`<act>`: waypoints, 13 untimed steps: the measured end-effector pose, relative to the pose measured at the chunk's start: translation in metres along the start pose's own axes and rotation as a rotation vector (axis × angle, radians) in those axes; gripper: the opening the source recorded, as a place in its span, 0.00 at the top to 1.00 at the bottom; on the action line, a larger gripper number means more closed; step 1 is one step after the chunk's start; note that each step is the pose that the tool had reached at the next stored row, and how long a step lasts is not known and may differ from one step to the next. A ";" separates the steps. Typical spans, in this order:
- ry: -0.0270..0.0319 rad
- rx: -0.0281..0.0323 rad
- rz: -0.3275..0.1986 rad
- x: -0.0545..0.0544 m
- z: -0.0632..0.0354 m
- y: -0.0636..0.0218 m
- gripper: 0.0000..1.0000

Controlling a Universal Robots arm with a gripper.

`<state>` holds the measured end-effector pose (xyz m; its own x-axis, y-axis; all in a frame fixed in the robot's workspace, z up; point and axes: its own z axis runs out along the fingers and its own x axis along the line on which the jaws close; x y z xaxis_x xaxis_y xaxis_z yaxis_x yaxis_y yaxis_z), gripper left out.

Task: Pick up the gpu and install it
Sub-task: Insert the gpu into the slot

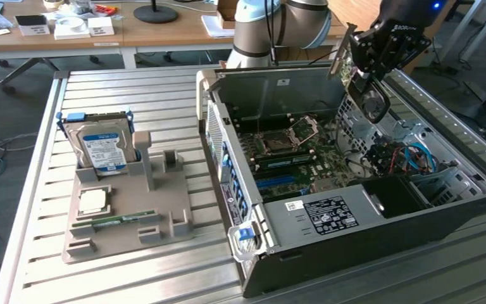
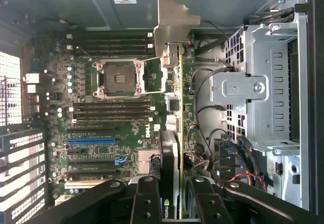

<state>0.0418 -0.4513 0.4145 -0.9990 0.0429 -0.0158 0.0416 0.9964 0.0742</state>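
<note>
- Exterior view: slatted metal bench [image 1: 142, 278] under everything; wood desks [image 1: 159, 38] w/ clutter behind, grey floor around.
- Open PC case [image 1: 378, 247] on its side on bench, toward exterior view's right; mobo [image 1: 302, 158] exposed inside.
- Arm [image 1: 268, 25] behind case; gripper [image 1: 364, 75] above case's far corner, closed partway, clamped on gpu. In wrist view, dark fingers [image 2: 146, 201] on both faces of card.
- gpu [image 1: 371, 101] held vertical, raised over case interior: black cooler face w/ round fan, green pcb edge, silver bracket [image 2: 172, 27] at end nearest case wall.
- Beneath card in wrist view: strip of mobo between cpu socket [image 2: 120, 76] and drive cage [image 2: 258, 92]; loose cables [image 2: 202, 113] just beside it.
- Grey holder tray [image 1: 124, 244] at exterior view's left: hard drive [image 1: 101, 149] upright, cpu chip [image 1: 93, 201] and memory stick [image 1: 121, 220] lying flat.
</note>
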 end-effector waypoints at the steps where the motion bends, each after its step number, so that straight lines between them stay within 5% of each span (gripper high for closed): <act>1: 0.0004 0.0000 -0.006 0.000 0.0000 0.0000 0.73; 13: 0.0146 -0.0031 -0.196 0.000 0.0011 -0.0001 0.73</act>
<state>0.0416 -0.4513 0.4134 -0.9881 -0.1533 -0.0158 -0.1540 0.9853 0.0742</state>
